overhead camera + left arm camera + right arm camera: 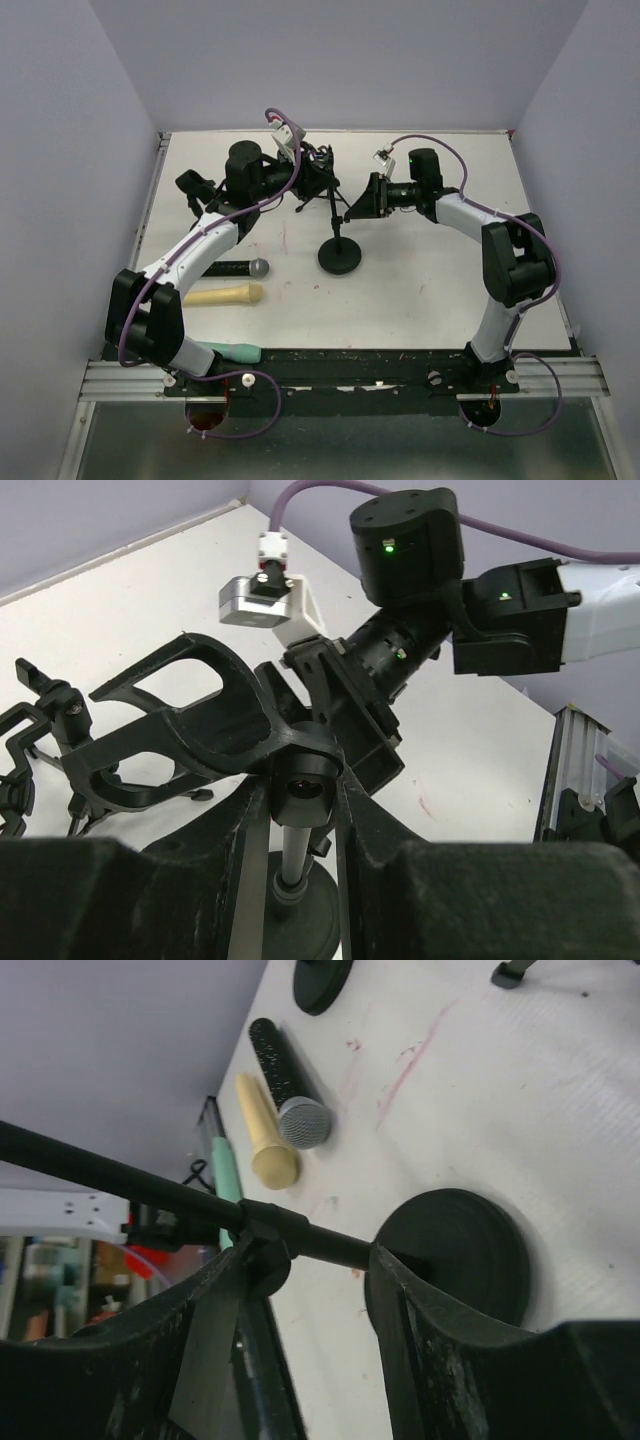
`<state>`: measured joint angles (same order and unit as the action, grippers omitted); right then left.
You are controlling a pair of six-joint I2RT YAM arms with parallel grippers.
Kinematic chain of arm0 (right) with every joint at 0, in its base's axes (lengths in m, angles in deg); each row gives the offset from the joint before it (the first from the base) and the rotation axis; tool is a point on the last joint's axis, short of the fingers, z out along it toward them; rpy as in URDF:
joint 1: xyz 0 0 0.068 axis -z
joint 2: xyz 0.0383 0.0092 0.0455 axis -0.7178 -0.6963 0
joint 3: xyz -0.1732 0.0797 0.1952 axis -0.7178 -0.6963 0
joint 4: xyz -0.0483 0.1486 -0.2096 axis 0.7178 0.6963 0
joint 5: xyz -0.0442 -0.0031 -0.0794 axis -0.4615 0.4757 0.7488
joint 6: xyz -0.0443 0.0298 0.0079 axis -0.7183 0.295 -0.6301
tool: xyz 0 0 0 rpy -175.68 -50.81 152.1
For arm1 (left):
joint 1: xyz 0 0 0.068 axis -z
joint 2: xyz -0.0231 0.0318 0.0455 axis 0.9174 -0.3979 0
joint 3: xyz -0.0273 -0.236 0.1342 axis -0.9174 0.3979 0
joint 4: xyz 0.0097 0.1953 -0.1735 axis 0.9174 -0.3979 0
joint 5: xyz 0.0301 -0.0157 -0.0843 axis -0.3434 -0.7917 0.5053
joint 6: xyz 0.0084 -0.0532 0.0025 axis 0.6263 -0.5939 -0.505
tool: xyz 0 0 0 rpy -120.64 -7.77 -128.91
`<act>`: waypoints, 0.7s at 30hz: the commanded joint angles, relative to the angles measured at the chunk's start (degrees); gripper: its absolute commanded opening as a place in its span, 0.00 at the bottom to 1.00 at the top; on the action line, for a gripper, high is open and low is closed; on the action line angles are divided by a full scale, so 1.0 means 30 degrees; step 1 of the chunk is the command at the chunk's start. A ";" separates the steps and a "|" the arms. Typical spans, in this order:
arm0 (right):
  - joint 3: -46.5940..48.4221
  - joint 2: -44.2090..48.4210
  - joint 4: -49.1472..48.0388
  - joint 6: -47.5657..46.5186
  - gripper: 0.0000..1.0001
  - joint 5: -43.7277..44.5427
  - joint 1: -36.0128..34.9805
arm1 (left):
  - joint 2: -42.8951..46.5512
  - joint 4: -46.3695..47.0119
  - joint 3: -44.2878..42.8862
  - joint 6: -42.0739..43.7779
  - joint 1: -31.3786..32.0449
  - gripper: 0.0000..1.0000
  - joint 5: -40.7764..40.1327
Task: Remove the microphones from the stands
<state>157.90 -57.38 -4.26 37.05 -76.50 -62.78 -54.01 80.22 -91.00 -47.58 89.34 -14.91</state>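
The mic (235, 268) lies flat on the table (450, 300), off the stand (340, 258). It is at about 9 o'clock from the stand's round base (470, 1250) and apart from it, with the silver grille pointing toward the base. Just beside the mic at its 6 o'clock lies a cream tube (225, 295), parallel to it. A green handle (235, 352) rests further toward 6 o'clock, at the table's near edge.

The stand is upright near the middle of the table. Its pole (130, 1180) rises from the base to a black clip (220, 725) at the top.

The left gripper (300, 790) reaches in from 9 o'clock. Its fingers (250, 840) are pinched nearly together on the stand's head, clamping the swivel joint just under the clip. The clip tilts away to the left in the wrist view.

The right gripper (312, 1255) comes in from 3 o'clock, lower on the stand. Its fingers (215, 1340) stand well apart, spaced along the pole about midway up the stand. The left finger sits right by a collar on the pole, but whether either finger presses on the pole cannot be told. It grips nothing.

A small tripod with its legs spread sits at about 11 to 12 o'clock from the base, beyond the left gripper.
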 commanded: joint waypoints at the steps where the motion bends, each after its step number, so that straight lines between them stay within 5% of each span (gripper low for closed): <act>1: 0.1411 -0.1103 -0.0119 0.2903 0.57 -0.3547 0.0040 | 0.1085 0.0685 0.0226 -0.0143 0.0227 0.00 -0.0139; 12: 0.1442 -0.1662 -0.0823 0.3315 0.49 -0.4721 0.0040 | 0.1115 0.0452 0.0344 0.0208 0.0227 0.00 -0.0168; 21: 0.1150 -0.1018 -0.1585 0.2879 0.27 -0.4752 0.0010 | 0.0997 0.0305 0.0373 0.0385 0.0198 0.00 -0.0286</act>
<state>160.85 -61.54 -7.12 46.66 -88.68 -62.73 -52.61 80.16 -89.76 -46.53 89.67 -15.00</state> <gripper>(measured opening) 0.313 0.333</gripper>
